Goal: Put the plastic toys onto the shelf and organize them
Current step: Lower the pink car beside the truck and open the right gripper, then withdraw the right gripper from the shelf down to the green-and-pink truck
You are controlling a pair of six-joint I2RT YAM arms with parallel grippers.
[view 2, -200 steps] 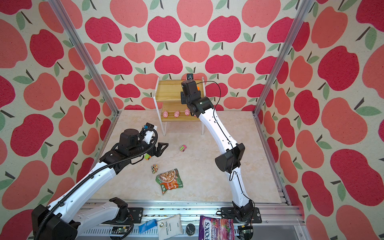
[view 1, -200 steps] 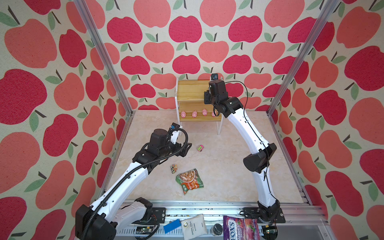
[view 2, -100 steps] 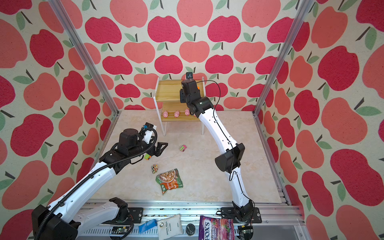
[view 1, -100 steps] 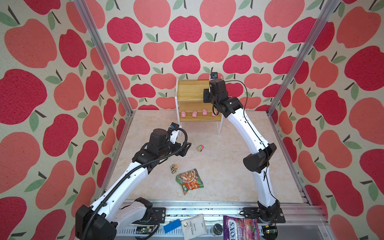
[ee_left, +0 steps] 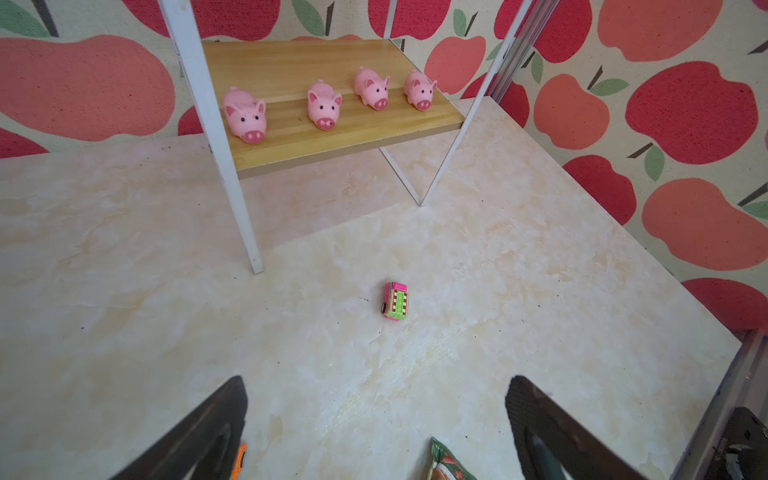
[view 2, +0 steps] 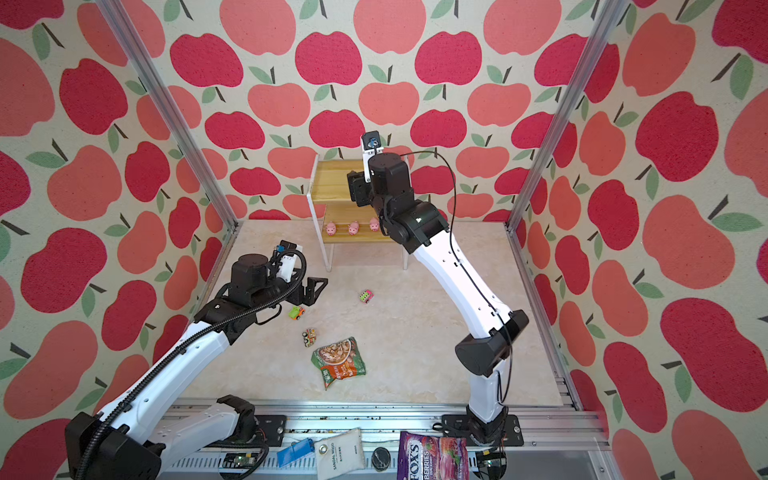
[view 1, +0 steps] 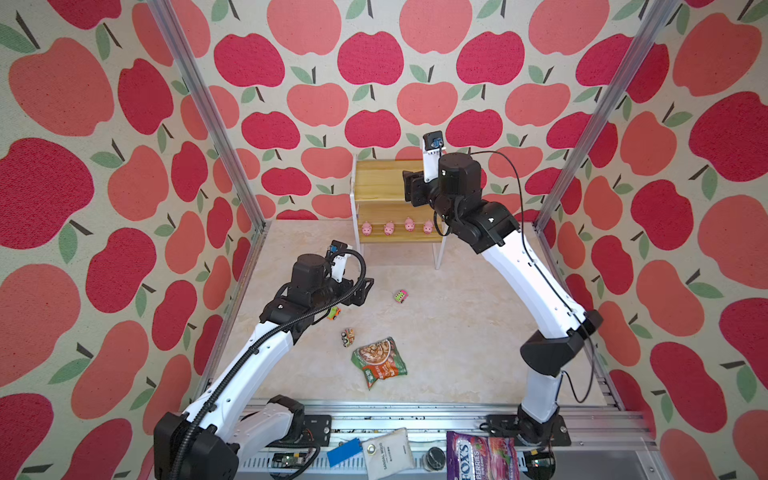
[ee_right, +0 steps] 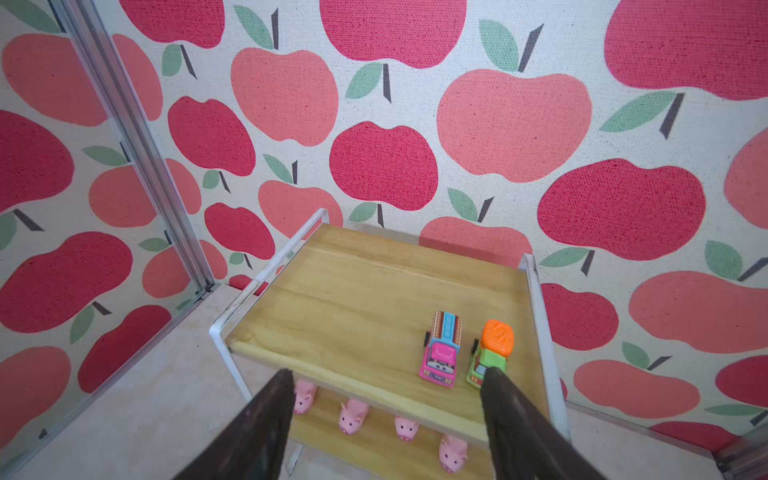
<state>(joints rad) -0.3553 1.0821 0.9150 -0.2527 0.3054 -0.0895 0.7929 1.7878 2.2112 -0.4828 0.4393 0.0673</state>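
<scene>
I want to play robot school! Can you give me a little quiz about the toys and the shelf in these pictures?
1. How many pigs stand on the lower board of the shelf?
2. True or false: the right gripper is shut.
3. Where does the snack packet lie? A: on the top board. B: on the tabletop. C: on the lower board.
Key: 1. four; 2. false, its jaws stand wide apart; 3. B.

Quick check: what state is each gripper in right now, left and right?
Left gripper: open, jaws wide, holding nothing.
Right gripper: open, holding nothing, at the top board of the shelf.
</scene>
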